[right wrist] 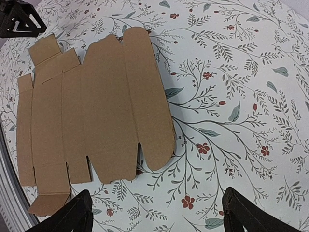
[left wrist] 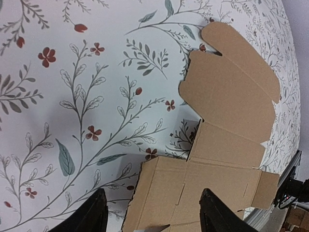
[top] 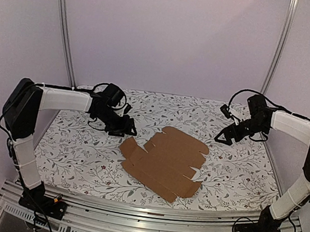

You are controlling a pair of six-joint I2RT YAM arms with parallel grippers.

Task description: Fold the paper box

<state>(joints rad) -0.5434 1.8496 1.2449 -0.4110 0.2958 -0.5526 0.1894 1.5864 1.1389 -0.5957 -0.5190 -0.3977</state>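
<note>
The left gripper (top: 126, 128) is hovering over the table (top: 76, 157), just beside the far left corner of the paper box (top: 163, 162). Its fingers (left wrist: 89, 215) are standing wide apart and gripping nothing. I judge it is placed there to come down on the small flaps at that end. The paper box is lying flat and unfolded in the middle of the flowered table, between the two arms, so no fold is made yet. The right gripper (top: 224, 137) is hanging to the right of the sheet, also spread wide and empty, probably ready for the rounded flap.
</note>
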